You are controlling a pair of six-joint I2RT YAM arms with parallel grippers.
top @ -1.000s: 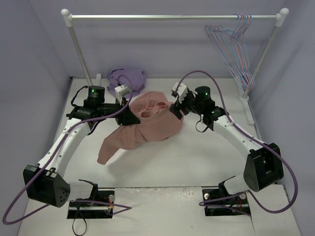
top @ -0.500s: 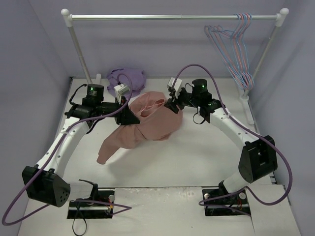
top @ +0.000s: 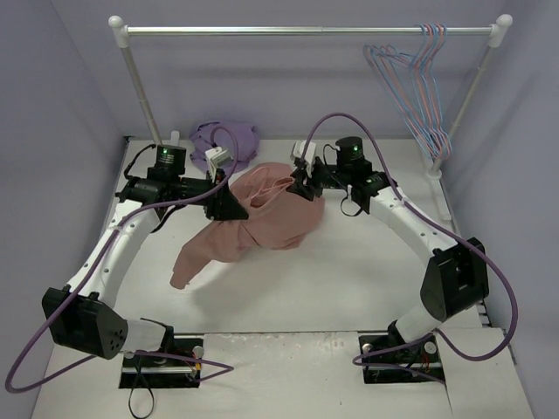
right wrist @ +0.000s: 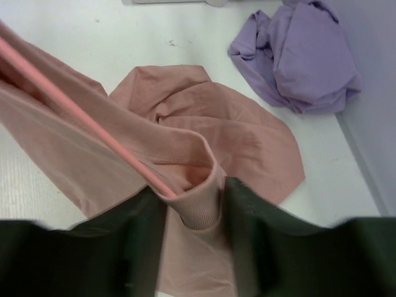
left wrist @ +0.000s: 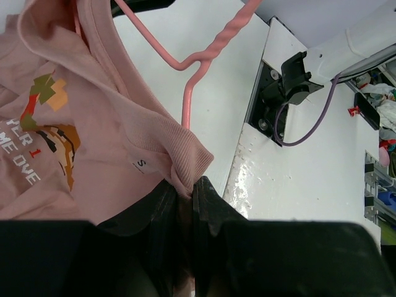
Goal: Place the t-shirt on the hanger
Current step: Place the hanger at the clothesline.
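Note:
The salmon-pink t-shirt [top: 271,223] hangs lifted between both arms, one sleeve trailing down to the table. My left gripper [top: 229,205] is shut on the ribbed collar [left wrist: 185,164] near the size tag. The pale-pink hanger [left wrist: 185,105] runs inside the neck opening, its twisted neck sticking out above. My right gripper [top: 301,188] is at the opposite side of the collar. In the right wrist view its jaws [right wrist: 195,198] stand apart around a fold of collar ribbing [right wrist: 198,207]. The hanger wire [right wrist: 74,111] passes into that fold.
A lavender garment [top: 225,140] lies at the back of the table, behind the shirt. A clothes rail [top: 306,31] spans the back on two posts. Several blue and pink wire hangers [top: 419,78] hang at its right end.
My right gripper has moved left and back onto the collar, and its jaws have narrowed around the fold. The left gripper keeps its hold, barely moved.

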